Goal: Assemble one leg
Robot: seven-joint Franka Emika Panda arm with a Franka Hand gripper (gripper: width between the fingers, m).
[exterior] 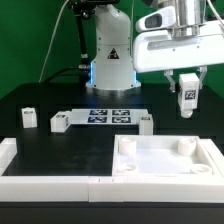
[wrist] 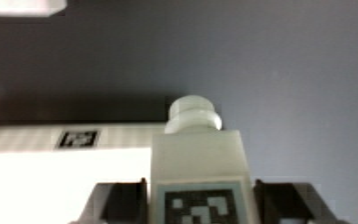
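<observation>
Hanging above the black worktop point(exterior: 60, 150), a leg point(exterior: 187, 97) is gripped by the end effector point(exterior: 187, 88), while other legs are seen lying on it.

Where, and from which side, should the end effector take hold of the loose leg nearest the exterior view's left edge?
Probably from straight above, pinching the leftmost leg across its two flat, parallel side faces near the top. It seems to lie flat on the table, leaving top and sides exposed.
</observation>
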